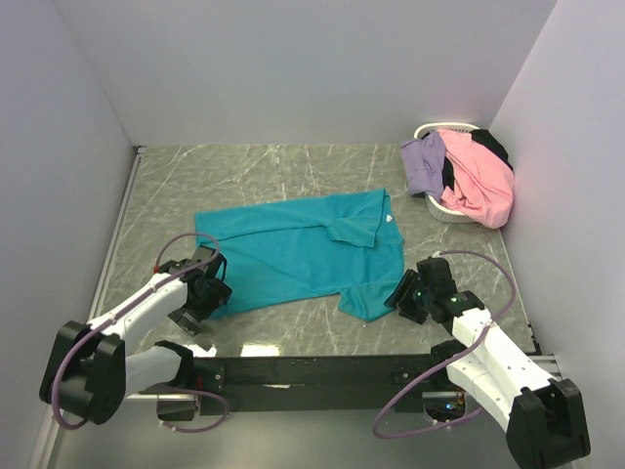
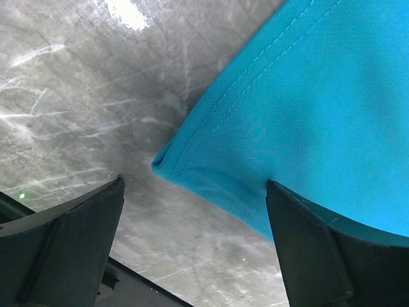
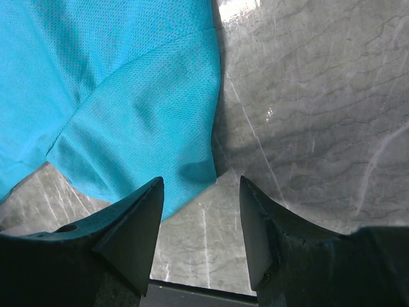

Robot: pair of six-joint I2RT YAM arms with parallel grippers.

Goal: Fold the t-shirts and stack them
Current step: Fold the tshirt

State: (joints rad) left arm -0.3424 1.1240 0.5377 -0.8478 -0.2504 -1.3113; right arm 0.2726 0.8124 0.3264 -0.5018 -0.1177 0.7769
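Low in frame, left gripper (image 2: 195,214) spread wide at hem corner of soft teal cloth t-shirt (image 1: 293,249), right gripper (image 3: 201,220) half-spread, empty, at sleeve edge: best drop low, pinch full cloth thickness.

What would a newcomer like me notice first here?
A teal t-shirt lies spread on the grey table, the open left claw at its near hem corner, the open right claw by its near sleeve. Far right, a white basket overflows with pink, lavender and black shirts.

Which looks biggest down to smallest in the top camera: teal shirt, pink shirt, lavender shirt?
1. teal shirt, spread flat
2. pink shirt, bunched up
3. lavender shirt, partly hidden, so true size unsure
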